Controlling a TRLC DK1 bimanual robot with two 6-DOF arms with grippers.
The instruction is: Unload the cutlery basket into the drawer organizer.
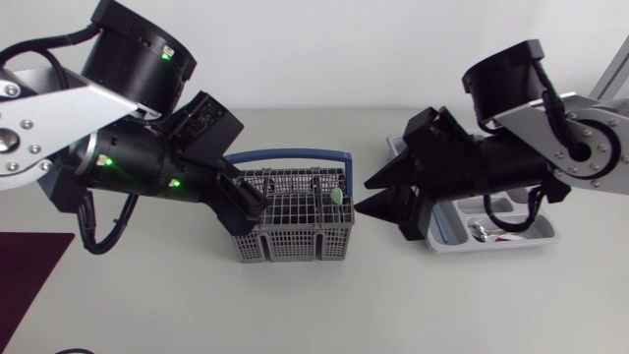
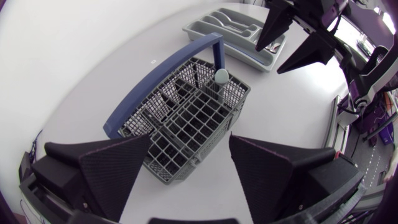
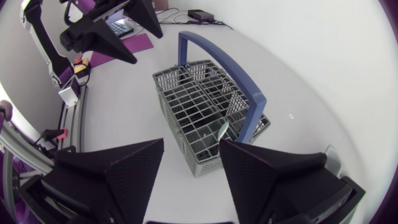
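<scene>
The grey cutlery basket (image 1: 295, 228) with a blue handle (image 1: 295, 155) stands mid-table. A green-handled utensil (image 1: 337, 196) sticks up from its right end. My left gripper (image 1: 251, 208) hovers open over the basket's left end; in the left wrist view the basket (image 2: 186, 118) and the utensil (image 2: 221, 75) lie ahead of its empty fingers. My right gripper (image 1: 362, 195) is open and empty just right of the basket, between it and the grey drawer organizer (image 1: 545, 236). In the right wrist view the basket (image 3: 208, 112) lies ahead of the right gripper (image 3: 189, 168).
Some silver cutlery (image 1: 484, 231) lies in the organizer, which my right arm partly hides. The organizer (image 2: 233, 31) lies beyond the basket in the left wrist view. A dark purple mat (image 1: 29, 270) lies at the table's left edge.
</scene>
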